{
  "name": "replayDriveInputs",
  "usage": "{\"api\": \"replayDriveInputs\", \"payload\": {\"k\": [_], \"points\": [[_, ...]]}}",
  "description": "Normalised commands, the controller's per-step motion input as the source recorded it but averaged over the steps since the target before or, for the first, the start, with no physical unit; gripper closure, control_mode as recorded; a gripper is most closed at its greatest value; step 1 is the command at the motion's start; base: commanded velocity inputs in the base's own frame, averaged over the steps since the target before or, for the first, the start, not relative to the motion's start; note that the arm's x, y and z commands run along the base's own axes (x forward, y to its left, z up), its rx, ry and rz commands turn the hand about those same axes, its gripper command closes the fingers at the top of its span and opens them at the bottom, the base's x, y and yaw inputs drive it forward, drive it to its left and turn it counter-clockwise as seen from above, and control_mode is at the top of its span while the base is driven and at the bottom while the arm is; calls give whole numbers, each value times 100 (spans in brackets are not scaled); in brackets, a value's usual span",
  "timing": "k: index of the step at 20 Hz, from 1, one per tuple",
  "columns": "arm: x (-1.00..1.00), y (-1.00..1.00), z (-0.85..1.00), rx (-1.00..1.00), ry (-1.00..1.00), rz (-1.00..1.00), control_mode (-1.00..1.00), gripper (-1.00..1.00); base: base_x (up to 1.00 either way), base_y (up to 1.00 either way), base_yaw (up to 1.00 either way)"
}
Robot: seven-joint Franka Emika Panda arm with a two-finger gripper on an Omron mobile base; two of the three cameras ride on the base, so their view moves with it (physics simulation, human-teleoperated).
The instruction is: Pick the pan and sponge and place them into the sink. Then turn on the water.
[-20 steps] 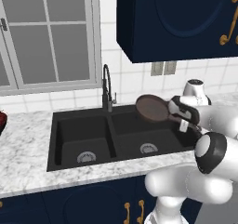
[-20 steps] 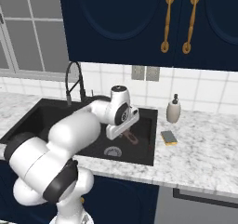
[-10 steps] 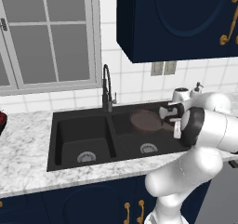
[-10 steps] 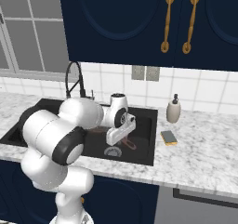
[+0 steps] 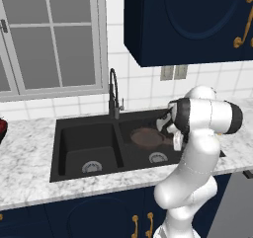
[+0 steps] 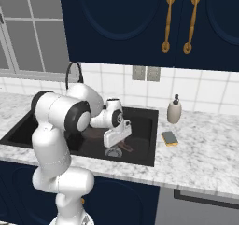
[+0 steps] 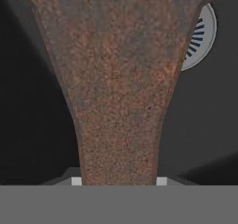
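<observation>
The reddish-brown pan (image 5: 146, 137) hangs low inside the right basin of the black sink (image 5: 84, 133), just above the round silver drain (image 5: 158, 157). My gripper (image 6: 116, 137) is shut on its handle, which fills the hand view as a rusty brown pan handle (image 7: 121, 93) running up between my fingertips (image 7: 161, 181). The drain (image 7: 200, 37) shows beside it there. Whether the pan touches the basin floor I cannot tell. The yellow sponge (image 6: 170, 138) lies flat on the marble counter to the right of the sink (image 6: 144, 126). No water runs from the dark arched faucet (image 5: 114, 91).
A beige soap dispenser (image 6: 174, 110) stands behind the sponge, near the tiled wall. The left basin holds its own drain (image 5: 92, 167). Dark blue cabinets hang overhead. A dark bowl edge shows at the far left of the counter (image 5: 1, 128).
The arm has swung down and carried the pan from above the right basin down into it. The grip on the handle is unchanged.
</observation>
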Motion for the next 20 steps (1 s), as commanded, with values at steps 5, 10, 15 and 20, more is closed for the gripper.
{"api": "replayDriveInputs", "payload": {"k": [5,10,15,20], "points": [[19,25,-57,-8,1,0,-100,100,0,0,0],[12,14,-68,-7,0,0,-100,100,0,0,0],[16,5,-74,-9,0,0,-100,100,0,0,0],[33,0,-56,-4,-2,0,-100,100,0,0,0]]}}
